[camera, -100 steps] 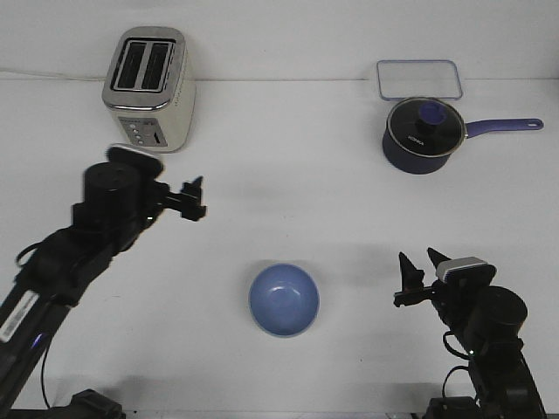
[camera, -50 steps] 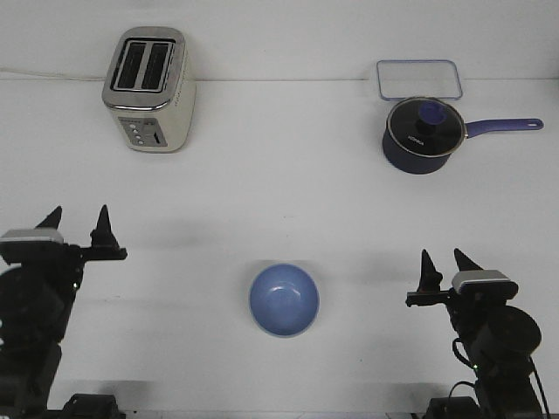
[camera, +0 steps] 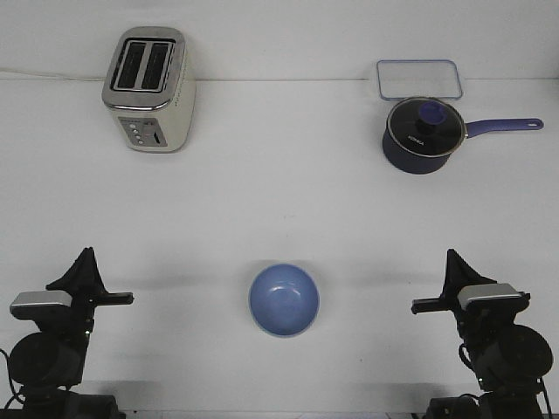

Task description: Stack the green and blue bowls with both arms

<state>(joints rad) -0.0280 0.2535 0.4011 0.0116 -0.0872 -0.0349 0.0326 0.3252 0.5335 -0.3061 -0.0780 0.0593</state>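
The periwinkle blue bowl [camera: 284, 299] sits upright on the white table [camera: 279, 192], near the front at the middle. No mint green bowl shows; I cannot tell whether it lies under the blue one. My left gripper [camera: 85, 255] is pulled back at the front left corner, its fingers together in one point, holding nothing. My right gripper [camera: 452, 256] is pulled back at the front right corner, fingers also together and empty. Both are well apart from the bowl, one on each side.
A cream and silver toaster [camera: 148, 89] stands at the back left. A dark navy saucepan [camera: 423, 133] with a glass lid and a handle pointing right stands at the back right, with a clear rectangular lid [camera: 419, 78] behind it.
The left arm has drawn back and down to the front left corner; the right one has risen a little at the front right corner. The left one came from above the table's left side. Both grippers' fingers, apart before, have come together. The blue bowl has not moved.
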